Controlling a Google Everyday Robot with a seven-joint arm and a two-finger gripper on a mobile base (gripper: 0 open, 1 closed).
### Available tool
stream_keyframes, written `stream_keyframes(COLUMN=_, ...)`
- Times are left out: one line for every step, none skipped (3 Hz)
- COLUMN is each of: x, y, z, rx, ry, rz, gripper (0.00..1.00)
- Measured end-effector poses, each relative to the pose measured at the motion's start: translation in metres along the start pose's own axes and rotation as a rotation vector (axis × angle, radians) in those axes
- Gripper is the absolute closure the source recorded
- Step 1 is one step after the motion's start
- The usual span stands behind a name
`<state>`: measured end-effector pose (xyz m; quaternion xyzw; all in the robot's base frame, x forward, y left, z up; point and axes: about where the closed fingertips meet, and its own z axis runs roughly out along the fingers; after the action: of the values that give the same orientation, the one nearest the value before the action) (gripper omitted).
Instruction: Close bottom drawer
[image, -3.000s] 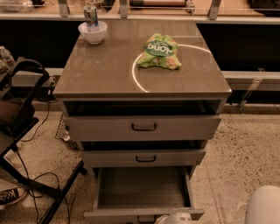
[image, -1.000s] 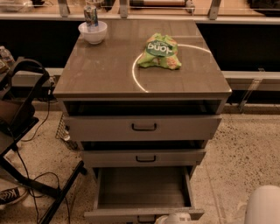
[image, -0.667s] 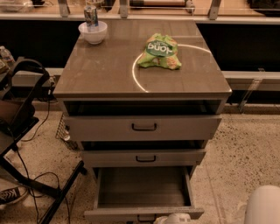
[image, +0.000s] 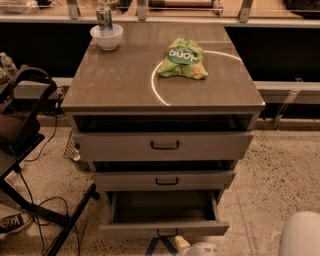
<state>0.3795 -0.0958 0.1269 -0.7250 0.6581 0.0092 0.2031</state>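
At the far left, one black folding stand (image: 22, 115) is cut off by the frame edge, with dark cables (image: 37, 212) trailing over the speckled floor (image: 270, 170) and one black-and-white shoe (image: 12, 223) partly out of view in the lower corner. A wire basket (image: 71, 149) sits low against the cabinet's left side, mostly hidden. In the centre stands one grey-brown cabinet (image: 125, 85) with three drawers, each with one small dark bar handle. On its glossy top, at the back left corner, is one white bowl (image: 106, 37) with one can (image: 104, 17) standing in it or just behind it; which one cannot be told. Right of centre lies one green snack bag (image: 182, 59), well apart from the bowl with a bright curved reflection passing behind it. The top drawer (image: 120, 146) and middle drawer (image: 125, 180) stand slightly out, with dark gaps above them. The bottom drawer (image: 164, 206) is pulled out farthest, showing a flat bare interior, its front panel near the lower frame edge. The gripper (image: 196, 248) is at the very bottom, just in front of that panel and right of its handle; it is cut off by the frame, so whether it is open or closed cannot be told. At the lower right corner, a rounded white robot part (image: 300, 235) is also cut off. The floor to the cabinet's right is open.
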Motion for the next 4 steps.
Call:
stream_keyframes(x=-0.001, y=0.001, z=0.001, rx=-0.002, ry=-0.001, rz=0.0, gripper=0.16)
stream_keyframes(x=-0.001, y=0.002, z=0.001, rx=-0.003, ry=-0.002, rz=0.0, gripper=0.39)
stream_keyframes(x=-0.001, y=0.002, z=0.003, rx=-0.005, ry=-0.003, rz=0.005, gripper=0.63)
stream_keyframes(x=0.015, y=-0.016, z=0.01, rx=0.023, ry=-0.007, rz=0.059, gripper=0.87)
